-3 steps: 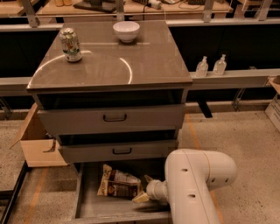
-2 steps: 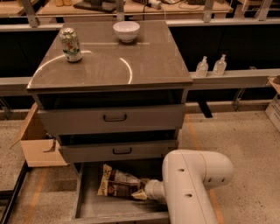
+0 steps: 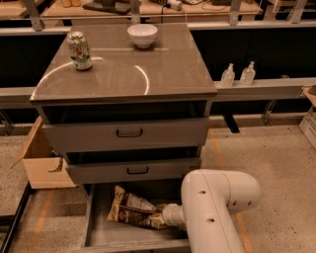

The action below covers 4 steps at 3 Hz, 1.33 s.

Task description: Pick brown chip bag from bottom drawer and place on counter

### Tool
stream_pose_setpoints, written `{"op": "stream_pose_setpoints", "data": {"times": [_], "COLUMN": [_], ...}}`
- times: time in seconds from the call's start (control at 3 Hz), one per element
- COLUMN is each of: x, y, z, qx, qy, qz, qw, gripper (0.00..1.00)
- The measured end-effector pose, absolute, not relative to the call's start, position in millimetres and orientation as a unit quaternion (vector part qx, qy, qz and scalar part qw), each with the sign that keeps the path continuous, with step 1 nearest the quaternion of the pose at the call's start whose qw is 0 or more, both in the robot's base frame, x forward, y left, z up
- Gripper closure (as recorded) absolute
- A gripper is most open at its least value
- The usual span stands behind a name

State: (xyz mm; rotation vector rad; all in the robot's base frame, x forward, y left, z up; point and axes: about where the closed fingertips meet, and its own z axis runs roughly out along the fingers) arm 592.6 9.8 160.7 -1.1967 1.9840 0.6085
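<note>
The brown chip bag [image 3: 132, 208] lies flat on the grey floor of the open bottom drawer [image 3: 106, 232], its cream-edged end toward the left. My white arm reaches down into the drawer from the right. The gripper [image 3: 161, 218] is at the bag's right end, mostly hidden behind the arm's wrist. The glossy grey-brown counter [image 3: 148, 69] tops the cabinet above and carries a green-and-white can [image 3: 79, 50] at the back left and a white bowl [image 3: 142, 35] at the back middle.
Two closed grey drawer fronts with black handles [image 3: 129, 133] sit above the open drawer. A cardboard box [image 3: 42, 160] stands on the floor left of the cabinet. Two small bottles [image 3: 237, 75] stand on a ledge to the right. A wooden workbench [image 3: 148, 7] runs behind.
The arm has shifted left, bringing the gripper closer to the bag's right end. The bag lies in much the same place.
</note>
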Motion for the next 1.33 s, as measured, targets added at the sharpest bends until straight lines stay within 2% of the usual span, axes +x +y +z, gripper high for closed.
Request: {"op": "stream_pose_setpoints", "data": {"times": [0.33, 1.33], "x": [586, 557], "y": [3, -33], "z": [167, 244], "qx": [-0.464, -0.515], "qy": [0.774, 0.709], "qz": [0.233, 0.27], "qw": [0.362, 0.399], "gripper": [1.0, 1.0]}}
